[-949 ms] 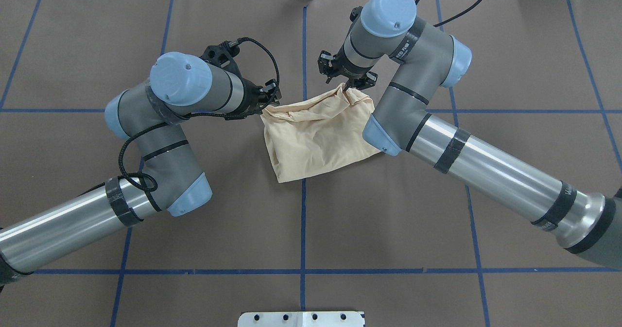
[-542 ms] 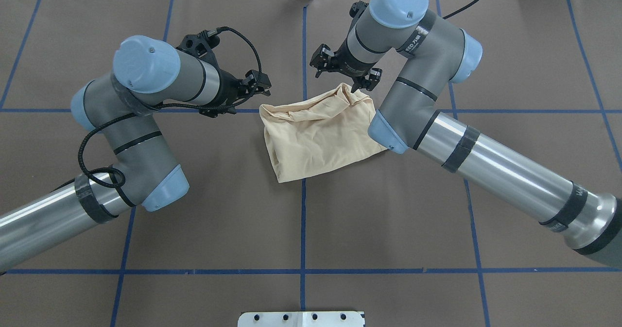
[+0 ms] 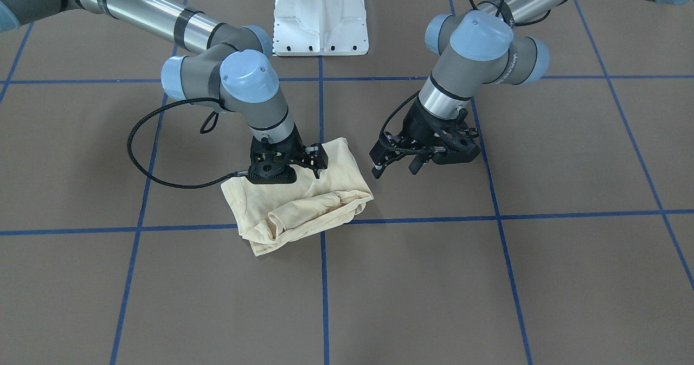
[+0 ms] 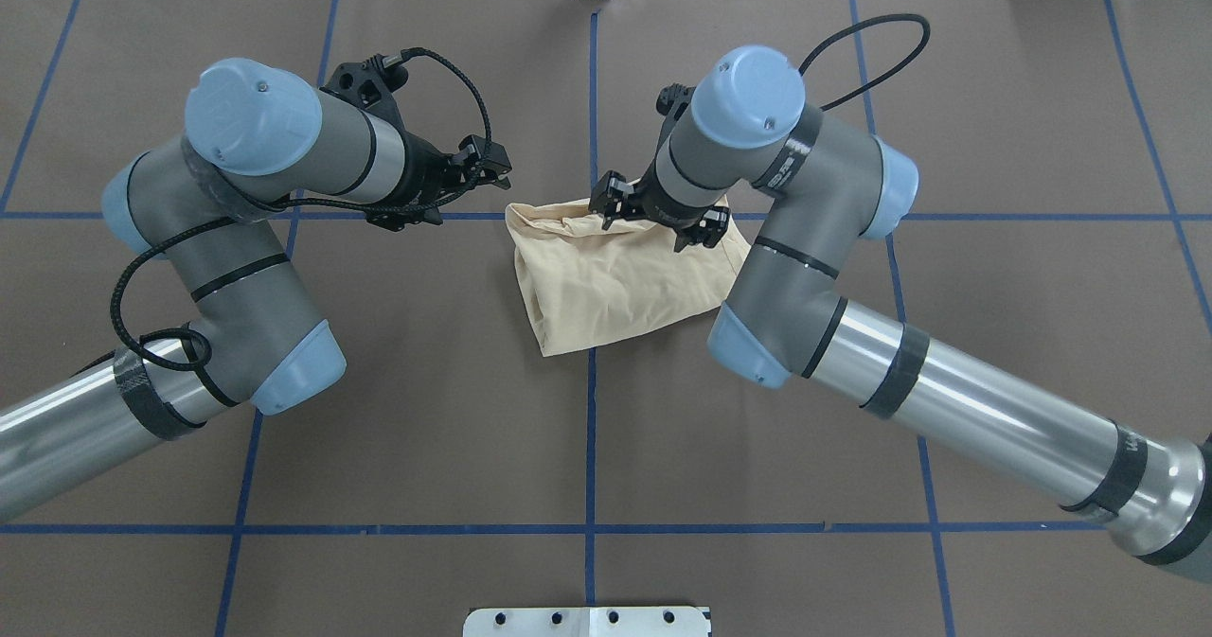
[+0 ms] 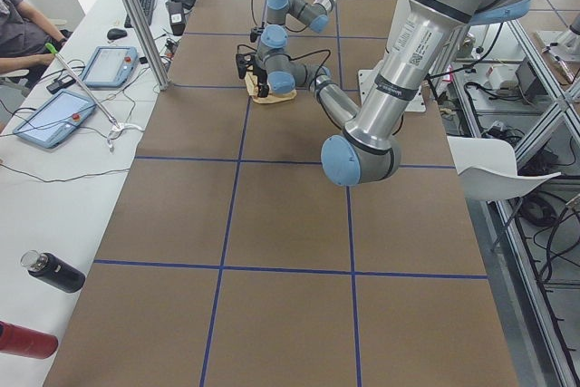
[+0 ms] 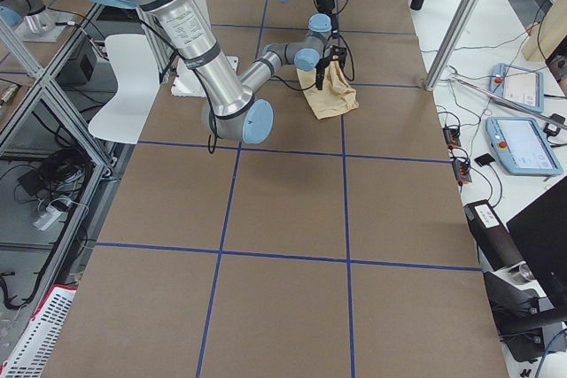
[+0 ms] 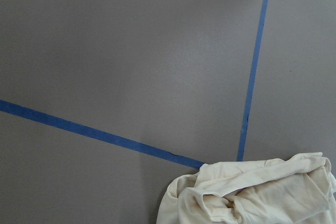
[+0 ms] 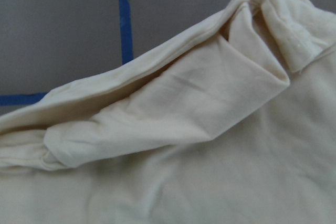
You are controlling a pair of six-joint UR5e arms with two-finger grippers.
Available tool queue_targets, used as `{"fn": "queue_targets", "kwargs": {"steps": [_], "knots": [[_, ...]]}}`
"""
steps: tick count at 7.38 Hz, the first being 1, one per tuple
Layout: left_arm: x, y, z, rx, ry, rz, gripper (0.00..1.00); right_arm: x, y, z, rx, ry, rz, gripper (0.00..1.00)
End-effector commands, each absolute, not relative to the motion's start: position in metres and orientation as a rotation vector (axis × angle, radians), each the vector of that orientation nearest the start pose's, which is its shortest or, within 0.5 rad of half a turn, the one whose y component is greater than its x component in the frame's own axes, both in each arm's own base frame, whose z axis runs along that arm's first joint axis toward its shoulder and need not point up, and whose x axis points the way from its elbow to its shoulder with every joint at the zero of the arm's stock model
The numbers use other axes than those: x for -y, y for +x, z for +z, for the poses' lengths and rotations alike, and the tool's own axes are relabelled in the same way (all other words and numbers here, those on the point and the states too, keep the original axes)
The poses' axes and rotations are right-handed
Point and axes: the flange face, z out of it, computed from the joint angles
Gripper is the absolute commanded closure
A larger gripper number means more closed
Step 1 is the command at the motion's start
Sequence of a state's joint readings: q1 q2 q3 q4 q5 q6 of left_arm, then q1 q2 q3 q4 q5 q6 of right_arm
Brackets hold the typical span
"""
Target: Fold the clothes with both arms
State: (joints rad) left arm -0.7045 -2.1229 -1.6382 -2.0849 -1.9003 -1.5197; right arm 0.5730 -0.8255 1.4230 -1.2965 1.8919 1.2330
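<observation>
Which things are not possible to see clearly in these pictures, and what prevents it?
T-shirt print: no view shows it; only plain cloth visible.
Right gripper fingertips: its own body hides them in the front-facing view, the wrist in the overhead view; grip on the cloth unclear.
Side views: T-shirt too small for detail.
Wrist views: no fingers in frame.

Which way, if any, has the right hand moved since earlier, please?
Yes: the right hand came toward the robot, across the blue tape line, over the shirt.
</observation>
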Motion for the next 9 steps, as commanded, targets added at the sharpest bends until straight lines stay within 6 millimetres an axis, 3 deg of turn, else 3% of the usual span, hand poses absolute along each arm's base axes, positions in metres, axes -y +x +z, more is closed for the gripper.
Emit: {"fn": "queue_targets", "kwargs": {"steps": [1,4,6,9], "knots": [[0.511,0.442,0.251,-1.153,0.148,-0.386,0.01,0.49,-0.589,0.233,0.827,0.249,-0.095,0.01],[0.513,0.441,0.252,-1.15,0.149,-0.39,0.01,0.516,-0.62,0.227,0.778,0.285,-0.089,0.01],[0.518,0.435,0.254,-1.145,0.159,-0.396,0.01,0.53,-0.628,0.232,0.822,0.32,-0.084,0.01],[0.523,0.432,0.256,-1.139,0.162,-0.402,0.01,0.577,-0.624,0.2,0.854,0.388,-0.037,0.02]]}}
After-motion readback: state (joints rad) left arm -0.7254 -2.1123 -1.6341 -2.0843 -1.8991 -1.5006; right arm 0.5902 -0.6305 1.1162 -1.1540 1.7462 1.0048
